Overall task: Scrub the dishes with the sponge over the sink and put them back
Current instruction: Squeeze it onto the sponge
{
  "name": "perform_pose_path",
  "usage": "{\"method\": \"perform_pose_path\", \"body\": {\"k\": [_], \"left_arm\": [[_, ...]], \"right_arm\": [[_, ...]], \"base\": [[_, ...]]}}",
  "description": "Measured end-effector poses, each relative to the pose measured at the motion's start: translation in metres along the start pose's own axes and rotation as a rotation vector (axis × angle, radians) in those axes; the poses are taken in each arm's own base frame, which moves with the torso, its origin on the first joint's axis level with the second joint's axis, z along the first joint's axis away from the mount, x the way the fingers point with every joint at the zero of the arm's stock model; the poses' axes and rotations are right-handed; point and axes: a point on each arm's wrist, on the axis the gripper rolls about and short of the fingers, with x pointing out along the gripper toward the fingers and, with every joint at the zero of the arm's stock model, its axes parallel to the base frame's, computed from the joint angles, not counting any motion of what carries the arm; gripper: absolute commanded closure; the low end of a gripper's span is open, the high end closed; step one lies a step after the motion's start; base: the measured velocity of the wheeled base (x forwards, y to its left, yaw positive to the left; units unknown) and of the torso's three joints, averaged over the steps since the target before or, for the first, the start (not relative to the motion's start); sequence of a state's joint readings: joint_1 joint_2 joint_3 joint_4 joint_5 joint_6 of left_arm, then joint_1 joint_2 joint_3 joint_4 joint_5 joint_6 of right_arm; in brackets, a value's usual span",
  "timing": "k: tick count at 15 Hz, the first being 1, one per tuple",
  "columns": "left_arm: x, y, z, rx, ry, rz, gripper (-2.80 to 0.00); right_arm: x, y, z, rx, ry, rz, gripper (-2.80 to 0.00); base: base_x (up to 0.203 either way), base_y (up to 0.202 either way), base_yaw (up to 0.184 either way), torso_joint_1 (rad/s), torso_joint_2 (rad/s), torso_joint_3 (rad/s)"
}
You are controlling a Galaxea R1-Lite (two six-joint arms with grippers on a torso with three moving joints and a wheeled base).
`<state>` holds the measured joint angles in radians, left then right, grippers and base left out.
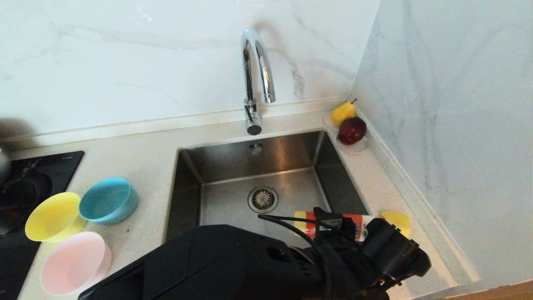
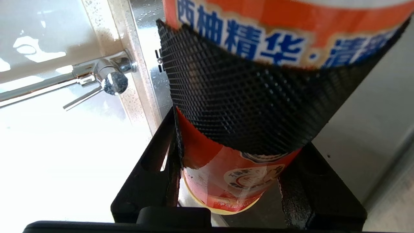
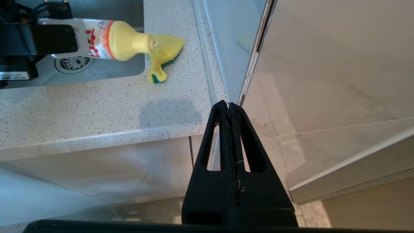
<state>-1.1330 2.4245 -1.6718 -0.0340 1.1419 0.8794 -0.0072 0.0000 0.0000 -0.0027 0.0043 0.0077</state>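
My left gripper [image 1: 333, 230] is shut on an orange-and-yellow dish soap bottle [image 1: 309, 224], held lying level over the sink's [image 1: 233, 196] front right corner. Its black pad [image 2: 245, 106] wraps the bottle [image 2: 226, 181]. In the right wrist view the bottle's [image 3: 110, 40] neck points at the yellow sponge [image 3: 165, 51], tip right at it. The sponge [image 1: 397, 221] lies on the counter right of the sink. The yellow bowl [image 1: 54, 216], blue bowl [image 1: 109, 201] and pink bowl [image 1: 75, 262] stand left of the sink. My right gripper [image 3: 229, 105] hangs shut out past the counter's front edge.
A chrome tap [image 1: 254, 79] arches over the sink's back rim. A white saucer [image 1: 354, 148] with a pear [image 1: 342, 112] and a dark red apple [image 1: 352, 130] sits in the back right corner. A black hob [image 1: 25, 183] lies far left. A marble wall closes the right side.
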Motion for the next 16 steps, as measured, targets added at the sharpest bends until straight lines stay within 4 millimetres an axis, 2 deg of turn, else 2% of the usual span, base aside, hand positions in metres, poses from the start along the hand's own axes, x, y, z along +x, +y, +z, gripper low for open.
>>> {"method": "perform_pose_path", "body": {"k": [5, 9, 12, 16], "left_arm": [[0.014, -0.007, 0.000, 0.003, 0.028, 0.000, 0.00], [0.024, 0.000, 0.007, -0.044, 0.072, 0.044, 0.00], [0.027, 0.008, 0.014, -0.092, 0.067, 0.060, 0.00], [0.028, 0.004, 0.012, -0.079, 0.075, 0.056, 0.00]], "right_arm": [[0.000, 0.000, 0.000, 0.000, 0.000, 0.000, 0.00], [0.000, 0.000, 0.000, 0.000, 0.000, -0.001, 0.00], [0.000, 0.000, 0.000, 0.000, 0.000, -0.001, 0.00], [0.000, 0.000, 0.000, 0.000, 0.000, 0.000, 0.00]], "base": [[0.000, 0.000, 0.000, 0.000, 0.00, 0.000], [0.000, 0.000, 0.000, 0.000, 0.00, 0.000], [0.000, 0.000, 0.000, 0.000, 0.00, 0.000], [0.000, 0.000, 0.000, 0.000, 0.00, 0.000]]}}
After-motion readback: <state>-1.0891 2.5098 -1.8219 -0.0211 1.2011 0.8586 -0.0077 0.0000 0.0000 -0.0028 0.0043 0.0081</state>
